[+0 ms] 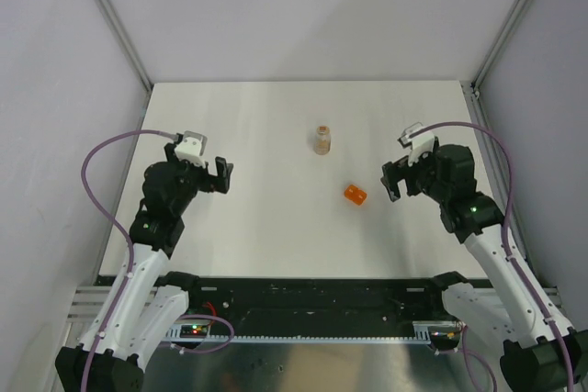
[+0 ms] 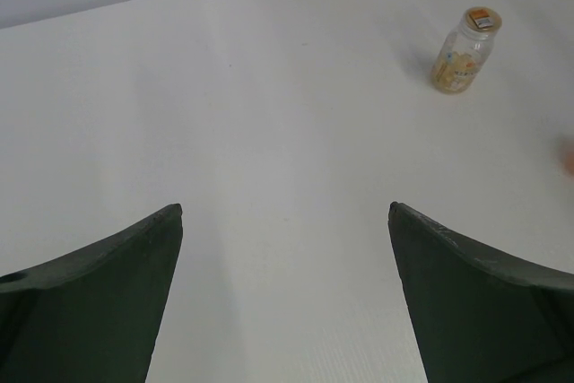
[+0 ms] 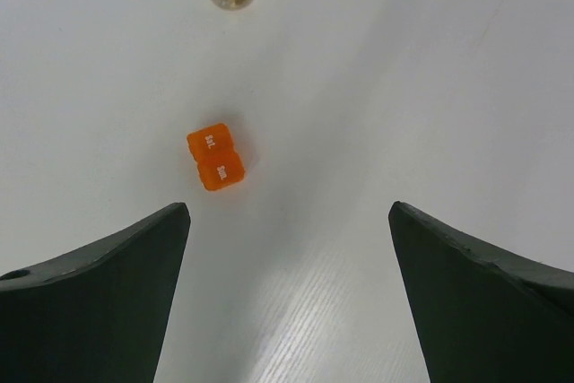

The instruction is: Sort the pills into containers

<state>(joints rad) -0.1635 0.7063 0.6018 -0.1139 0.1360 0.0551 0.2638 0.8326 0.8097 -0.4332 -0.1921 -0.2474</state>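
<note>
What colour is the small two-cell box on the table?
Bright orange; the box shows best in the right wrist view.

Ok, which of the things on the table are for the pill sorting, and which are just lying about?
For the job: capped vial holding the pills; orange two-cell box.
Just lying about: no other loose item visible; only the arms' purple cables.

Bright, even light, faint soft shadows, sharp focus, slightly washed-out white table (image 1: 276,236)

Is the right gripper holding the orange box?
No: the orange box lies on the table ahead of the open right gripper, touching neither finger.
</note>
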